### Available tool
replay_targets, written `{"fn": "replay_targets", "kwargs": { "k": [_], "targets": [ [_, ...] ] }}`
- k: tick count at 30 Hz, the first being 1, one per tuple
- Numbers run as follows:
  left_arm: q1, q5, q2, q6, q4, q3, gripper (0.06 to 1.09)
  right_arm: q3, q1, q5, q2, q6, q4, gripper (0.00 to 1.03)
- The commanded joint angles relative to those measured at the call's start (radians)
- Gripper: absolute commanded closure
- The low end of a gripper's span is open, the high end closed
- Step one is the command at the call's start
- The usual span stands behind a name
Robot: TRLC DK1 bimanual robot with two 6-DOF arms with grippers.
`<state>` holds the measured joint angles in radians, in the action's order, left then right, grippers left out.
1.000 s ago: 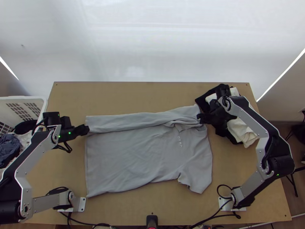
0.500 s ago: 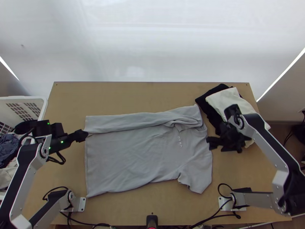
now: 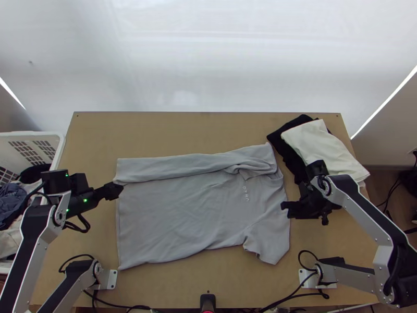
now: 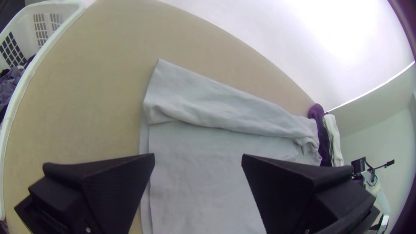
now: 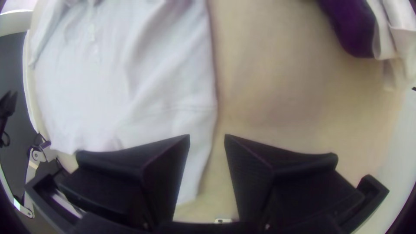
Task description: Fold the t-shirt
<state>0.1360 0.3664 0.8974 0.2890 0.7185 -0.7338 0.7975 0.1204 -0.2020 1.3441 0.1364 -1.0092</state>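
- Top view is showing the left gripper (image 3: 119, 191) hovering at the hem end of the grey t-shirt (image 3: 182, 219), and the right gripper (image 3: 284, 207) hovering at its shoulder edge.
- Between the two grippers the t-shirt is lying mostly spread, its far side folded over in a long strip (image 3: 172, 169) running beyond both of them.
- Near the right gripper, toward the arm bases, a sleeve (image 3: 271, 240) is sticking out flat.
- In the left wrist view, the left gripper's fingers (image 4: 108, 186) are standing wide apart, grey cloth showing in the gap.
- In the right wrist view, the right gripper's fingers (image 5: 160, 173) are standing apart too, the shirt's edge running through the gap.
- Beyond the right gripper, a black cloth (image 3: 284, 142) and a cream cloth (image 3: 318, 143) are lying in a pile.
- Outward from the left gripper, a white basket (image 3: 31, 134) is holding clothes (image 3: 11, 204).
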Motion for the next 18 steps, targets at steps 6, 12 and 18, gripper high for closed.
{"fn": "replay_targets", "kwargs": {
  "k": [6, 12, 18],
  "targets": [
    [-0.009, -0.003, -0.029, 0.006, 0.035, -0.007, 0.11, -0.018, 0.002, -0.010, 0.078, -0.003, 0.112, 0.63],
    [-0.035, -0.006, -0.031, -0.047, 0.136, -0.030, 0.11, -0.044, 0.002, -0.010, 0.076, -0.003, 0.112, 0.63],
    [-0.058, -0.040, -0.018, -0.174, 0.266, -0.042, 0.11, -0.061, 0.012, -0.010, 0.073, -0.004, 0.132, 0.76]
  ]
}}
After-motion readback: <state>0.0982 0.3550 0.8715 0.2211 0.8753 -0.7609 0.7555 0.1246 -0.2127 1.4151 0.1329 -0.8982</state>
